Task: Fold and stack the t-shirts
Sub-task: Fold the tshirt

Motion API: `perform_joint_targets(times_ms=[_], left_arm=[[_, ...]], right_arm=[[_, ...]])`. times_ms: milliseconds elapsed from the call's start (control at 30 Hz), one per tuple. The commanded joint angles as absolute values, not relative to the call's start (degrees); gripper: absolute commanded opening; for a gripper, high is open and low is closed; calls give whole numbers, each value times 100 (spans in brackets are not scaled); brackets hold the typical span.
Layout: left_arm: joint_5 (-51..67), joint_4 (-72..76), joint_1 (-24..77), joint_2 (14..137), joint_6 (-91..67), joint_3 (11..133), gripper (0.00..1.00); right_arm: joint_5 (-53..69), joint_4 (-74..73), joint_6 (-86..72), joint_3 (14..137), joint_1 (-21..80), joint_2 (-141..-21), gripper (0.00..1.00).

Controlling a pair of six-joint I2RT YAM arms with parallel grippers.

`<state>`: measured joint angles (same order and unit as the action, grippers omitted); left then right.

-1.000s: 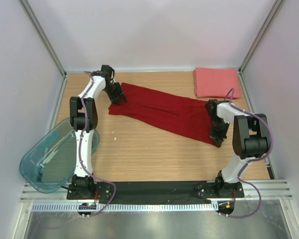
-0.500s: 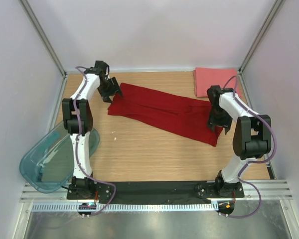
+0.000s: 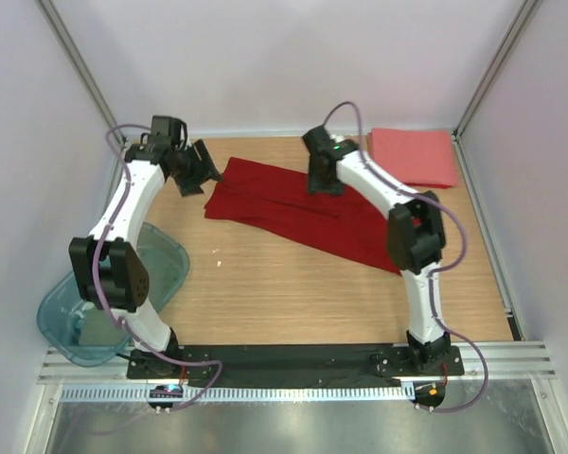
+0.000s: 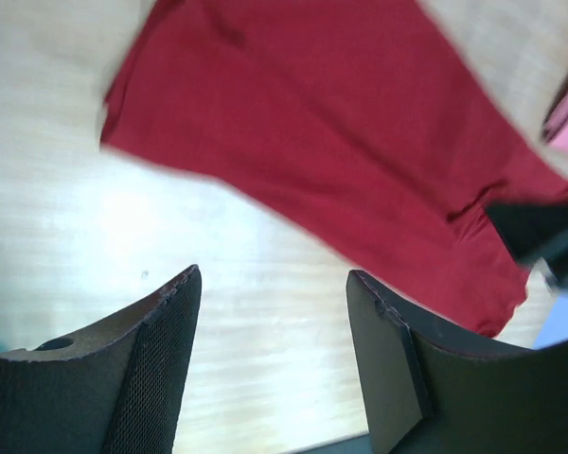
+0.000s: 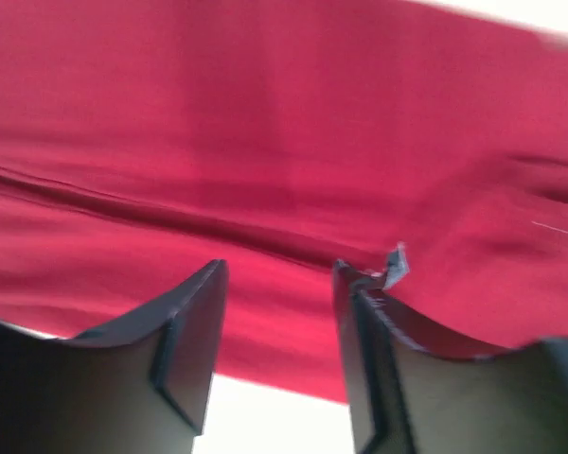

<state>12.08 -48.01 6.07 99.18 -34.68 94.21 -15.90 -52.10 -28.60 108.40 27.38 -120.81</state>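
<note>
Lying spread: the dark red t-shirt (image 3: 298, 210) stretches as a long band slanting across the middle of the table (image 3: 293, 293), left end toward the back wall, right end nearer the front.
Folded shirt: the salmon-pink t-shirt (image 3: 415, 156) sits as a tidy rectangle in the far right corner, near the red one's right part.
Right gripper (image 3: 324, 182): above the red shirt's far edge, about midway along it.
Right jaws: apart. The wrist view shows red cloth filling the space beyond both fingers (image 5: 185, 350), with nothing pinched between them. The tips are clear of the cloth.
Left gripper (image 3: 191, 176): just off the red shirt's left end, over bare wood near the far left corner.
Left jaws: wide apart and holding nothing, with only tabletop in the gap.
Teal bin (image 3: 95, 303): at the table's near left edge, well apart from both shirts.
</note>
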Motion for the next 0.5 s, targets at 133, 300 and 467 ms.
perform_joint_targets(times_ms=[133, 300, 467], left_arm=[[1345, -4324, 659, 8607, -3761, 7911, 62], [1301, -4420, 659, 8052, -3858, 7400, 60], [941, -4746, 659, 7550, -3709, 7436, 60]], right_arm=[[-1924, -3956, -3630, 12548, 3831, -13578, 48], [-2487, -3805, -3366, 12867, 4253, -14150, 51], [-2505, -3929, -3235, 12648, 4350, -14300, 53]])
